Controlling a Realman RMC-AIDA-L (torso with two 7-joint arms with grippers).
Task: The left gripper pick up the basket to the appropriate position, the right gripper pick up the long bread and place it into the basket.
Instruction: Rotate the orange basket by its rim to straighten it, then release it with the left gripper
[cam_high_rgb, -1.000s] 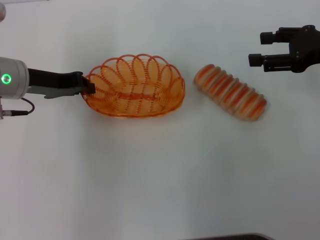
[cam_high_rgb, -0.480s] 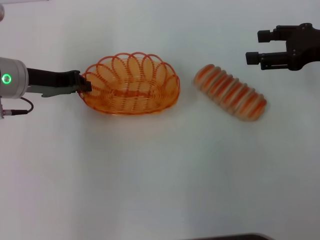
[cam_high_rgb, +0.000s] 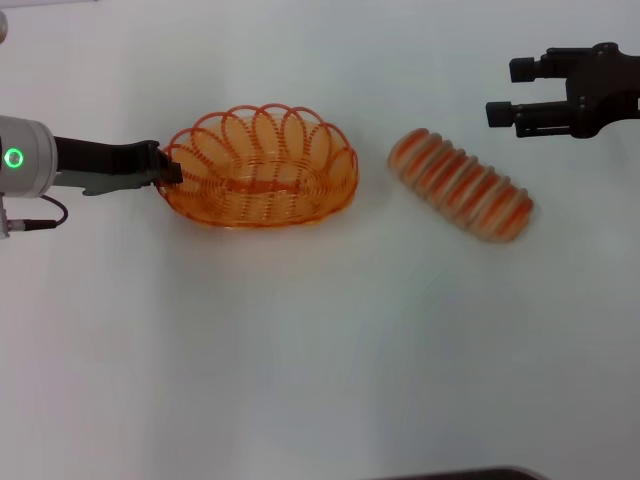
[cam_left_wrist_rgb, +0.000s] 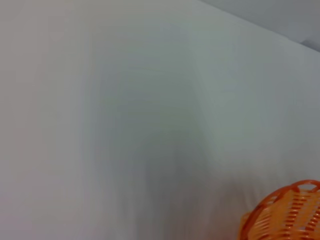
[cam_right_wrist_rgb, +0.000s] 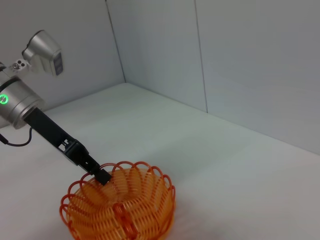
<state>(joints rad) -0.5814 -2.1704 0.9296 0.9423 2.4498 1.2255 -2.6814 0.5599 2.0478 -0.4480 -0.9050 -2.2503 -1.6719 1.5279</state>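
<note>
The orange wire basket (cam_high_rgb: 260, 168) is at the left centre of the white table in the head view. My left gripper (cam_high_rgb: 172, 170) is shut on its left rim; the right wrist view shows that claw (cam_right_wrist_rgb: 101, 175) clamped on the basket's rim (cam_right_wrist_rgb: 120, 207). An edge of the basket shows in the left wrist view (cam_left_wrist_rgb: 285, 215). The long bread (cam_high_rgb: 461, 184), tan with orange-red stripes, lies slanted on the table right of the basket. My right gripper (cam_high_rgb: 508, 92) is open and empty, beyond the bread's right end and apart from it.
The white table (cam_high_rgb: 320, 340) spreads in front of the basket and bread. Grey wall panels (cam_right_wrist_rgb: 240, 60) stand behind the table in the right wrist view. A dark edge (cam_high_rgb: 460, 473) shows at the table's near side.
My left gripper has drawn the basket a little to the left and farther back. My right gripper has shifted slightly left and farther back. The bread has not moved.
</note>
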